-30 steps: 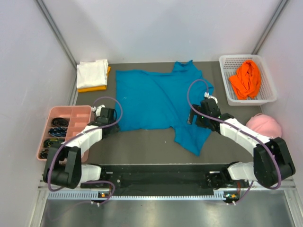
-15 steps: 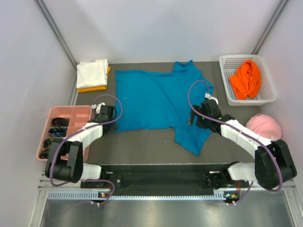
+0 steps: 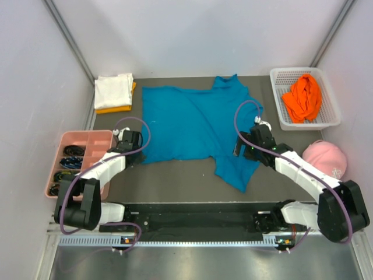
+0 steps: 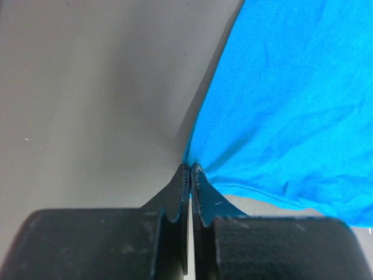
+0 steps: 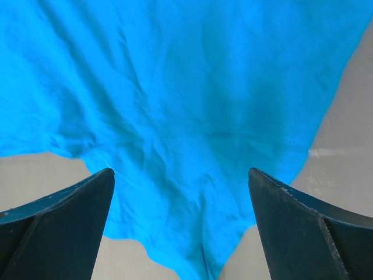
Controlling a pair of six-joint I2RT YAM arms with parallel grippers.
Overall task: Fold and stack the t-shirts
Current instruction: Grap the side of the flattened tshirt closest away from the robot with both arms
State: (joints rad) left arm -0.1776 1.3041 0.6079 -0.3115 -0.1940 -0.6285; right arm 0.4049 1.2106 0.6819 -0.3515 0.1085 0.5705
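Note:
The teal-blue t-shirt (image 3: 192,122) lies spread flat in the middle of the table. My left gripper (image 3: 139,153) is at its near left corner, and in the left wrist view the gripper (image 4: 190,167) is shut on the edge of the blue cloth (image 4: 280,105), which puckers toward the tips. My right gripper (image 3: 240,149) hovers over the shirt's near right part; in the right wrist view it (image 5: 180,172) stands wide open above the cloth (image 5: 186,87) with nothing between its fingers. A folded white t-shirt (image 3: 113,89) lies on a yellow-orange one (image 3: 119,109) at the far left. A bright orange t-shirt (image 3: 303,96) sits in the basket.
A white mesh basket (image 3: 278,119) stands at the far right. A pink cap (image 3: 326,156) lies near the right edge beside my right arm. A pink compartment tray (image 3: 87,140) with dark items sits left of my left arm.
My left gripper has closed on the teal shirt's near left corner. The right gripper has shifted slightly over the shirt and stayed open.

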